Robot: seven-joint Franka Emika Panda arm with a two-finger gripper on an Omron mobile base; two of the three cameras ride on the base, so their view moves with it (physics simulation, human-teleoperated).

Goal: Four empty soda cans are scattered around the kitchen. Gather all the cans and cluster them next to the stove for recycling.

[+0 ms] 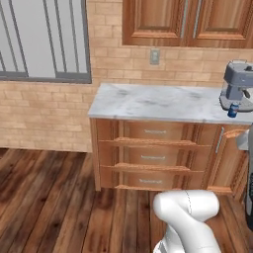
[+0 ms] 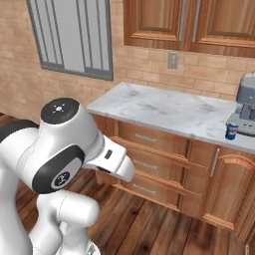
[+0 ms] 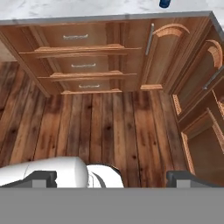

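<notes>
Blue soda can stands upright on the marble counter, near its front edge and just in front of the grey coffee machine. The gripper is released, its fingers wide apart above the wood floor, well apart from the can and holding nothing.

Grey coffee machine on marble counter, over wooden drawers.

Glossy white rounded arm – dark joint bands – round black cap with small white markings

Even, bright light; soft, slightly blurry render
</notes>
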